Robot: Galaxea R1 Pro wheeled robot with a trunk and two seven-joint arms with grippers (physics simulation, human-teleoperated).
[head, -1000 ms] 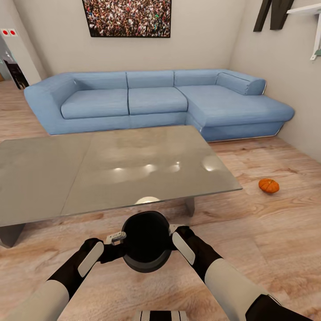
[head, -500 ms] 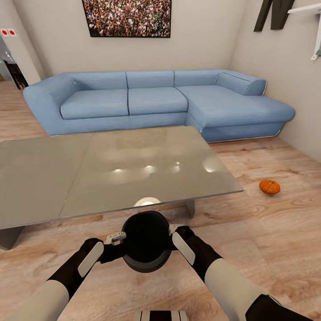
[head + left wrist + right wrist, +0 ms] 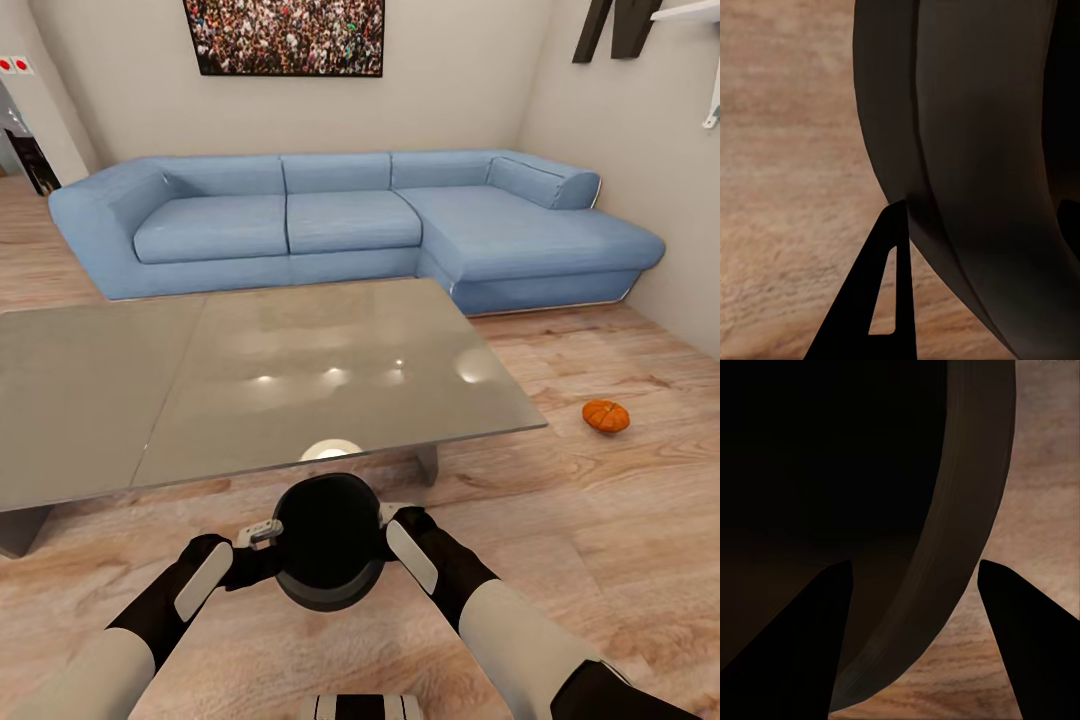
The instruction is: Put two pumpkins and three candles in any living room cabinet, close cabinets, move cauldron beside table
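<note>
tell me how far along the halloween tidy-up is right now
Done: nothing visibly finished. In hand: the cauldron is carried between the left gripper and right gripper, whose fingers straddle its rim, just in front of the table, above the floor. Left: set it down beside the table; one pumpkin lies on the floor off the table's right end, and must go into a cabinet.

A matte black cauldron (image 3: 328,540) with a wide round mouth is seen upright at the lower centre of the head view, above the wooden floor and just in front of the near edge of the coffee table (image 3: 120,400). The table's glossy grey-beige surface spans the middle left of the frame. One ribbed orange pumpkin (image 3: 606,416) lies on the floor at the right, well apart from the table.
</note>
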